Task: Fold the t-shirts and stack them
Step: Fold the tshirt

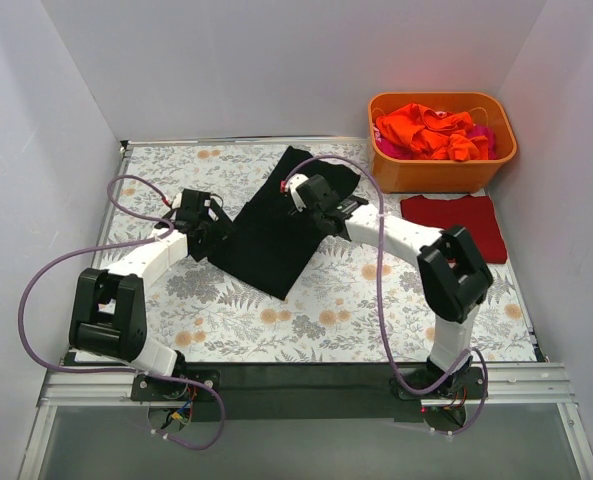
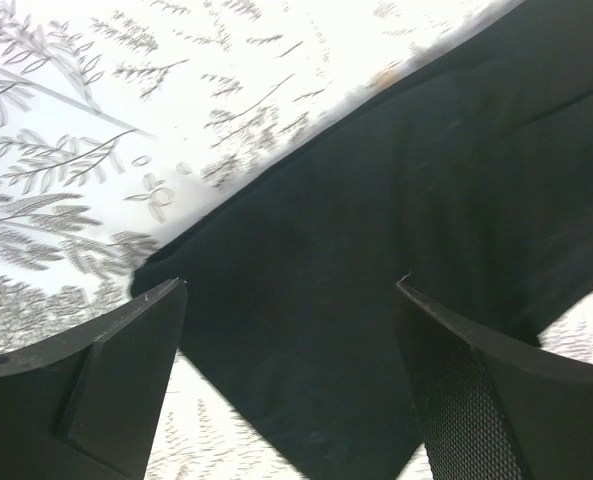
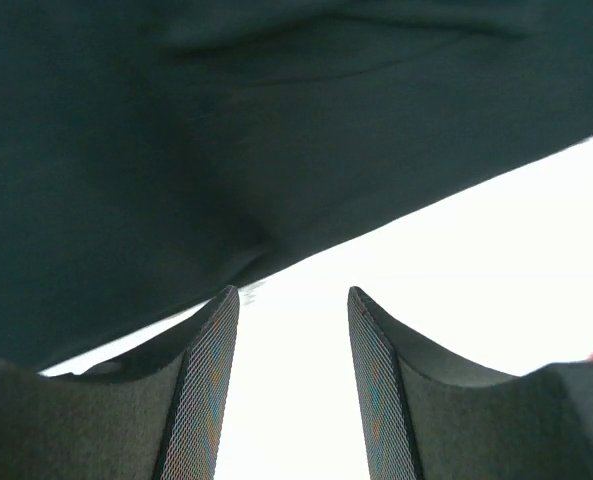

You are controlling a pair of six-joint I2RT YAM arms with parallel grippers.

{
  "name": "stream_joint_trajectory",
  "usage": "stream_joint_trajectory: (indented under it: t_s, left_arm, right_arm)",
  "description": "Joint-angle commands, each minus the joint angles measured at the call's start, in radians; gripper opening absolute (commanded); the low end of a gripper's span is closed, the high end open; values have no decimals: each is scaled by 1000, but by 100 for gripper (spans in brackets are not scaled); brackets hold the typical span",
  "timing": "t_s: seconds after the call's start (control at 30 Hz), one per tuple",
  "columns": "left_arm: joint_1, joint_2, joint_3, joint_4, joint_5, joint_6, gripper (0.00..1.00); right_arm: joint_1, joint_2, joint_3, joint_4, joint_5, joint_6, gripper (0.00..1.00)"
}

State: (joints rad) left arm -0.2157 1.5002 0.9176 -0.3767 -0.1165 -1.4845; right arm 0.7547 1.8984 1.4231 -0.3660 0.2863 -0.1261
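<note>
Fingers (image 2: 106, 390) on my left gripper (image 2: 291, 285) and right gripper (image 3: 294, 292) both stand apart, holding nothing, over the black t-shirt (image 1: 271, 240) lying part-folded mid-frame in the top view; mid-fold, I judge, and next needs a firm pinch on a free edge.
</note>
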Motion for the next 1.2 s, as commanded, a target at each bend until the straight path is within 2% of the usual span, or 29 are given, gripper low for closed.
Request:
stream_joint_trajectory:
  t_s: [0.0,0.13,0.3,0.37,0.47,0.5,0.57,0.63,0.8,0.83,0.93,0.97,1.07,1.1,1.17]
  left_arm:
    - [-4,-20,-19,-1,-38,81,77]
    - [-4,9,-29,-2,-48,122,78]
    - [-7,48,-65,-8,-9,118,77]
    - [-22,49,-85,-10,3,101,73]
    - [-65,26,-131,-21,23,51,56]
    - [-77,16,-163,-25,32,35,45]
    - [-120,-14,-193,-40,47,-6,39]
    - [-158,-32,-230,-60,89,-74,38]
    - [-330,-142,-264,-100,182,-203,40]
    - [-346,-167,-264,-125,186,-235,42]
    - [-386,-283,-247,-181,161,-264,57]
    - [-387,-316,-238,-207,96,-264,62]
    - [-386,-379,-168,-304,-26,-232,69]
    - [-386,-383,-130,-326,-113,-223,72]
    - [-379,-386,-109,-357,-181,-179,77]
  right_arm:
    - [12,-123,-68,4,-231,184,46]
    - [11,-168,-156,27,-402,267,46]
    - [8,-245,-271,61,-430,293,46]
    - [5,-266,-299,67,-435,296,46]
    - [-5,-309,-363,79,-444,302,46]
    - [-11,-332,-393,84,-449,306,46]
    - [-17,-357,-424,93,-453,316,46]
    - [-29,-393,-463,101,-463,322,46]
    - [-89,-472,-512,110,-490,342,46]
    - [-100,-481,-521,116,-519,345,46]
    - [-143,-509,-562,159,-619,379,46]
    - [-144,-510,-569,171,-639,388,46]
    - [-146,-490,-582,225,-706,460,46]
    - [-144,-466,-598,255,-734,483,46]
    - [-143,-440,-621,388,-818,580,46]
